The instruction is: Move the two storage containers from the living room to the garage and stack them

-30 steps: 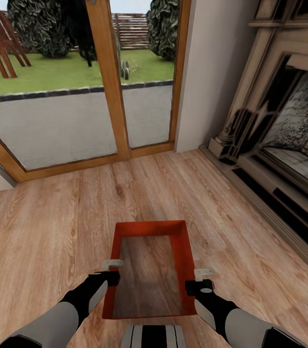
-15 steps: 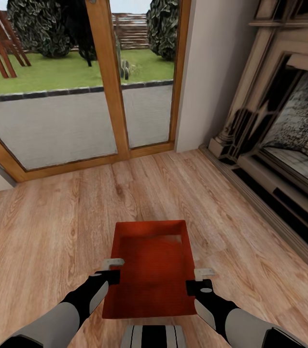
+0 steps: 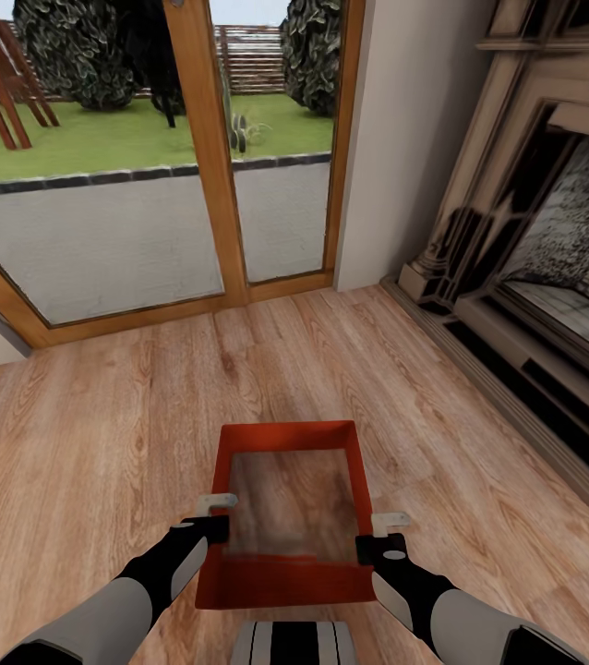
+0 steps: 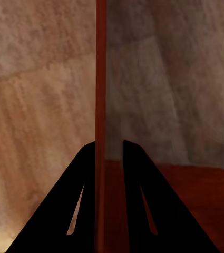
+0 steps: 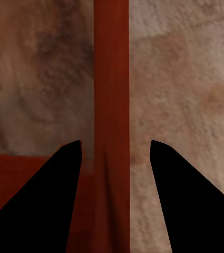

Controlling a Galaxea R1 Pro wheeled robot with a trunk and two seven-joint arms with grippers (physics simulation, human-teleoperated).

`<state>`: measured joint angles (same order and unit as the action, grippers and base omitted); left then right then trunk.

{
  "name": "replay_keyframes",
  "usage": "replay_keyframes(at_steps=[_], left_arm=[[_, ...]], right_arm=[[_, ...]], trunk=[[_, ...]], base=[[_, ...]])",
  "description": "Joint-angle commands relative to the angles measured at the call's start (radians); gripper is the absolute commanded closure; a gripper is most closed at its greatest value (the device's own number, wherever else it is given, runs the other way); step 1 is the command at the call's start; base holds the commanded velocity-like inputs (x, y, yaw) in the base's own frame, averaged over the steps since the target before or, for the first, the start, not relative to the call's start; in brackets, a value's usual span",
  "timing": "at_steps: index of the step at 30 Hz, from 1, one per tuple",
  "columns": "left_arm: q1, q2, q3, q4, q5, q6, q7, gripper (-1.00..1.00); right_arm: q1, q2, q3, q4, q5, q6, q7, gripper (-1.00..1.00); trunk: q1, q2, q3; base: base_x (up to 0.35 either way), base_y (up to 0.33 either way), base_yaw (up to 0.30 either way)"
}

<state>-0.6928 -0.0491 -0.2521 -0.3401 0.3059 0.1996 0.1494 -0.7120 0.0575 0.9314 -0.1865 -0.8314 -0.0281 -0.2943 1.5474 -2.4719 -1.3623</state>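
The left tool [image 3: 215, 517] was clamped on the left wall of the orange-red storage container [image 3: 287, 580], its fingers [image 4: 69, 211] straddling the thin rim. The right tool [image 3: 379, 536] gripped the right wall likewise, though with its fingers [image 5: 43, 200] set wider apart. The container hung between both arms above the light wood plank floor [image 3: 101, 434] of the living room, near the glazed wooden door [image 3: 207, 157] and the fireplace [image 3: 553, 240].
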Motion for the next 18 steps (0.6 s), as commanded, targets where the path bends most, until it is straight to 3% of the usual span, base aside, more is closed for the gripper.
replay_keyframes(at_steps=[1, 18], left_arm=[[-0.001, 0.008, -0.011, -0.004, -0.006, 0.007, 0.015, 1.00], [-0.001, 0.008, -0.012, -0.004, -0.005, 0.007, 0.014, 1.00]], right_arm=[[0.000, -0.001, -0.003, 0.004, 0.000, -0.001, -0.002, 1.00], [0.000, -0.002, -0.003, 0.004, 0.000, -0.001, -0.002, 1.00]], trunk=[[0.037, 0.000, -0.001], [0.037, 0.000, -0.001]], base=[[0.000, 0.000, 0.000], [0.000, 0.000, 0.000]])
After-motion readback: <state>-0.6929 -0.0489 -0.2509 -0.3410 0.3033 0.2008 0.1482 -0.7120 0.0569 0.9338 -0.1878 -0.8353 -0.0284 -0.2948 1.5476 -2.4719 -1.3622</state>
